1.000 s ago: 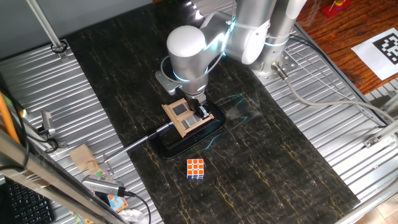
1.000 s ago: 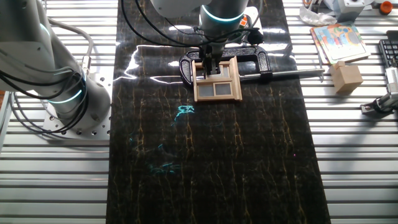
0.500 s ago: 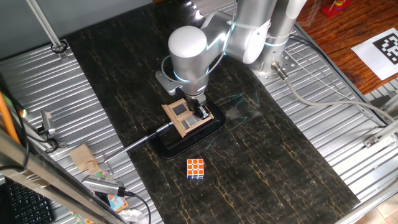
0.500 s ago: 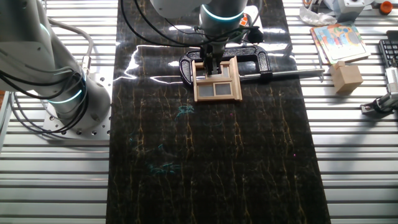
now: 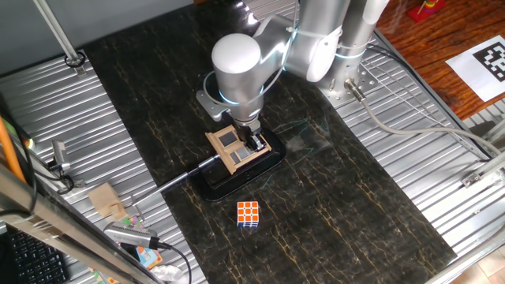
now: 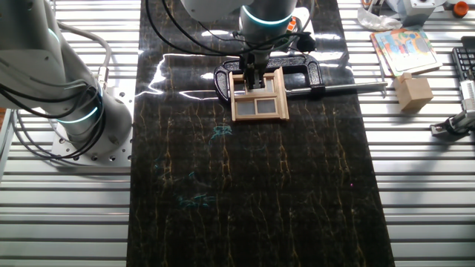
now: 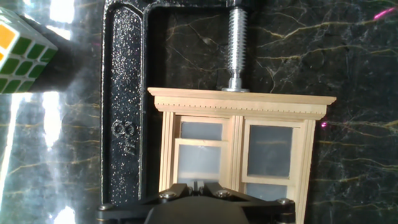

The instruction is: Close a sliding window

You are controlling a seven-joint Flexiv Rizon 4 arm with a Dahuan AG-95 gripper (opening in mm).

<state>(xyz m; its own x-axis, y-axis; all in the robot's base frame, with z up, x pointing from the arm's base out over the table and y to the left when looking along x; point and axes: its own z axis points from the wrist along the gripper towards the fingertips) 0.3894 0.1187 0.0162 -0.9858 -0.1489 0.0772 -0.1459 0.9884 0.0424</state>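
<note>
The sliding window (image 5: 233, 150) is a small light-wood frame with dark panes, lying flat on the black mat. It also shows in the other fixed view (image 6: 261, 98) and fills the hand view (image 7: 273, 149). My gripper (image 5: 254, 142) points straight down onto its right half. In the hand view the fingertips (image 7: 199, 185) are pressed close together at the lower rail of the left sash (image 7: 202, 162). That sash sits offset from the top of its opening. Whether the fingers pinch anything is hidden.
A black C-clamp (image 7: 121, 112) holds the window down, its screw (image 7: 237, 46) against the top rail and its long handle (image 5: 185, 175) reaching left. An orange-white puzzle cube (image 5: 248, 214) lies in front, also at the hand view's corner (image 7: 18, 50). A wooden block (image 6: 413, 92) is on the metal side.
</note>
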